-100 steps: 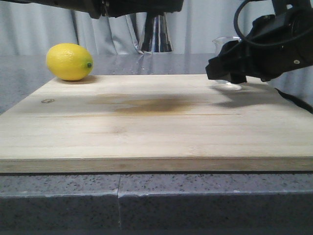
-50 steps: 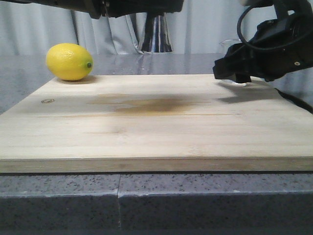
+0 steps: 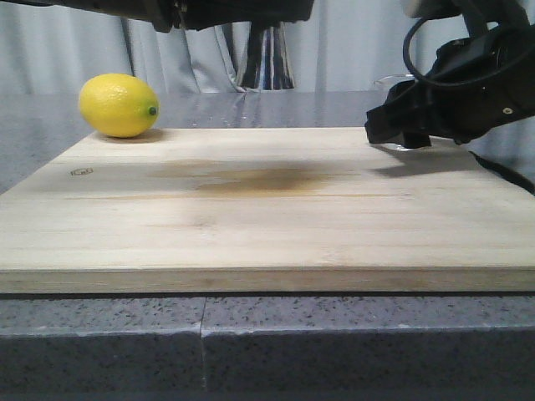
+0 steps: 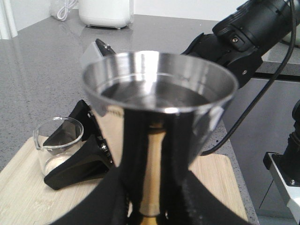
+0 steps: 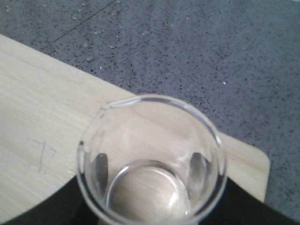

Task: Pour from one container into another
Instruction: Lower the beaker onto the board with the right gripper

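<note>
My left gripper (image 4: 154,197) is shut on the waist of the steel jigger (image 4: 159,93) and holds it upright, high over the board. Clear liquid fills its upper cone. In the front view only the jigger's lower cone (image 3: 266,58) shows, at top centre. The clear glass beaker (image 5: 149,140) looks empty and stands upright at the far right corner of the wooden board (image 3: 267,209). My right gripper (image 3: 401,121) is shut on the beaker, with a finger against each side of the glass. The left wrist view shows the beaker (image 4: 58,140) below and beside the jigger.
A yellow lemon (image 3: 119,104) lies at the board's far left corner. Grey speckled countertop (image 5: 211,56) surrounds the board. A white appliance (image 4: 105,11) stands far back on the counter. My right arm's cable (image 4: 243,122) hangs beside the board.
My right gripper has shifted a little to the right with the beaker, and the beaker's rim now sits lower. The left arm, jigger and lemon have not moved.
</note>
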Available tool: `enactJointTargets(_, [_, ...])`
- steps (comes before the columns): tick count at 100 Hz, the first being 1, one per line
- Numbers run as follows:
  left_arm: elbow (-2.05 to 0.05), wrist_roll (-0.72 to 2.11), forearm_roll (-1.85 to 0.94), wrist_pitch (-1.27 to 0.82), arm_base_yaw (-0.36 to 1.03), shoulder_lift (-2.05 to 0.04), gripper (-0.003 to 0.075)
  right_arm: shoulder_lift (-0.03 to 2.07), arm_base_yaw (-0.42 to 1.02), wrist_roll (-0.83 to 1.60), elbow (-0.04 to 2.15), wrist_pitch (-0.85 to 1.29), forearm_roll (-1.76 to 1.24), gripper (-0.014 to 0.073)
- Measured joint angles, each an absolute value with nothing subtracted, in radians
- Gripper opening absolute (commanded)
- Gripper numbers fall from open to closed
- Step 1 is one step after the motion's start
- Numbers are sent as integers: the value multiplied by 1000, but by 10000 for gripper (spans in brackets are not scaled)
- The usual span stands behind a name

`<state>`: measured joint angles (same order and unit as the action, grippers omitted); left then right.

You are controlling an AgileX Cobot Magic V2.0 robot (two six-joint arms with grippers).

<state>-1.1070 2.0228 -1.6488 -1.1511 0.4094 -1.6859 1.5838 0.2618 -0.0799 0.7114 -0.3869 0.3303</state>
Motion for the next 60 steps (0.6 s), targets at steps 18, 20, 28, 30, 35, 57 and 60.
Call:
enactJointTargets(18, [-1107,2023,-1649,-1151,409,-1686,-19,1584,281,-80,712,-385,336,208])
enactJointTargets(20, [-1107,2023,-1649,-1151,409,-1686,-19,1584,283,-80,712,-385,336,208])
enactJointTargets(28, [-1107,2023,-1649,-1151,409,-1686,-19,1584,283,-80,713,-385,336,208])
enactJointTargets(30, [-1107,2023,-1649,-1151,409,-1686,-19,1584,283,-80,713,-385,336,208])
enactJointTargets(35, [-1107,2023,-1649,-1151,409,-1686,-19,1584,283,-80,713,-385,336,208])
enactJointTargets(57, [-1107,2023,-1649,-1151,409,-1686,-19,1584,283,-80,713,-383,336,209])
enactJointTargets(60, [-1107,2023,-1649,-1151,409,-1686,-19,1584,283,-80,713,-383,336,209])
